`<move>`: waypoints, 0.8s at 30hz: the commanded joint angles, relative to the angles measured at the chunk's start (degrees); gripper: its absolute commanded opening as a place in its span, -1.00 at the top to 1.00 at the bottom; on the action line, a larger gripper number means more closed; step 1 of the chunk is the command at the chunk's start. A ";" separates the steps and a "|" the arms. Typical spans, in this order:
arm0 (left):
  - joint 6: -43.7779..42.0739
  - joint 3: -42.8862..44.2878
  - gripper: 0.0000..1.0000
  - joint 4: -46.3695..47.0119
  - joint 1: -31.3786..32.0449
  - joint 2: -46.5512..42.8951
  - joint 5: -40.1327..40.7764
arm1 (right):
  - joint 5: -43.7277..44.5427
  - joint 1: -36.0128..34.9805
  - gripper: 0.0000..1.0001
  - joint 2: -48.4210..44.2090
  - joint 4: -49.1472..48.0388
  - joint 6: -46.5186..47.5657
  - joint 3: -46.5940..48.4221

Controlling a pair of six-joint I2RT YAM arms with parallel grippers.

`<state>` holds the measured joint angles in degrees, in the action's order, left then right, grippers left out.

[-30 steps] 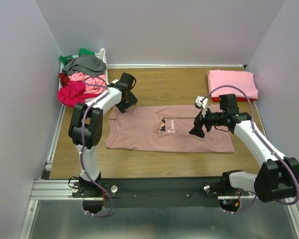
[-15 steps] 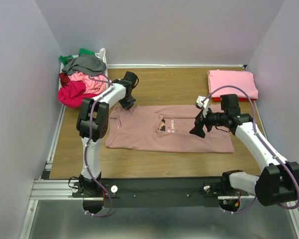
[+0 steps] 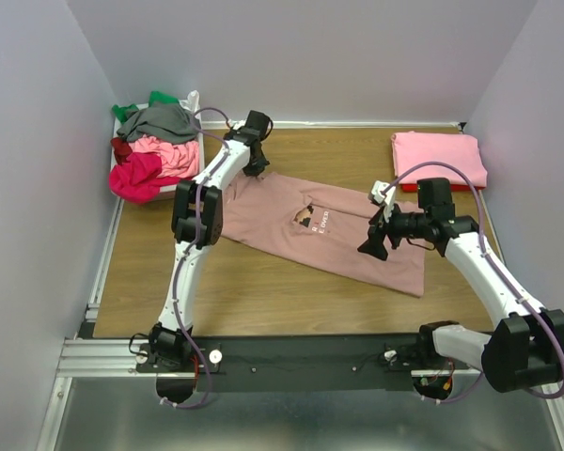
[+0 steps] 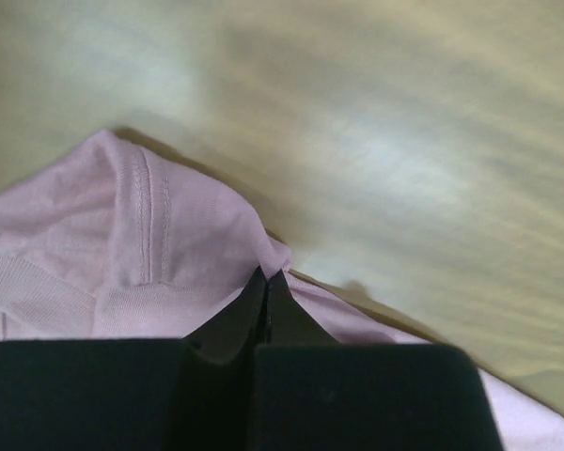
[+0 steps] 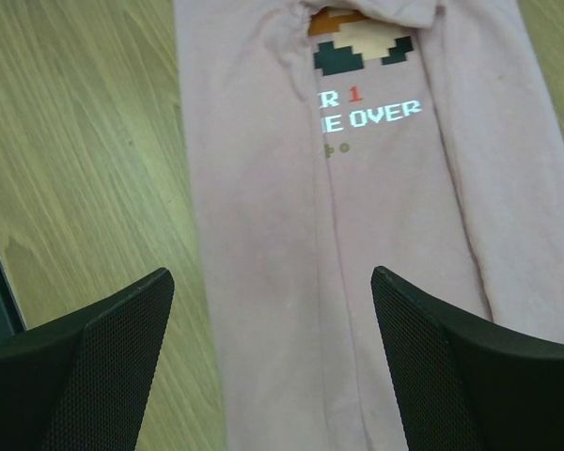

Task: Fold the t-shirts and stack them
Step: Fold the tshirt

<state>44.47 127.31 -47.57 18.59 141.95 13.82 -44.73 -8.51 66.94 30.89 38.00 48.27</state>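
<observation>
Tabletop [image 3: 263,296]: left end effector [image 4: 266,287] pinches edge of dusty-pink tee [image 3: 343,246]; right end effector [image 5: 271,291] gapes.

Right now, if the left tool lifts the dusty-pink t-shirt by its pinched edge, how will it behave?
Probably floppy: the dusty-pink t-shirt puckers into creases at the left tool. Likely light: the thin cloth lies flat. Mostly lying on the table, it would probably drag.
</observation>
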 commanded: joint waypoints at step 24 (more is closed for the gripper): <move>-22.92 -15.73 -0.36 40.17 -7.86 -33.80 -29.83 | 9.36 -16.68 -0.99 5.91 0.04 5.68 2.77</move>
<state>29.63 120.33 -13.28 11.31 124.44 -19.57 -44.18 -14.83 69.12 30.72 41.58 47.05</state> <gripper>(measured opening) 0.646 0.994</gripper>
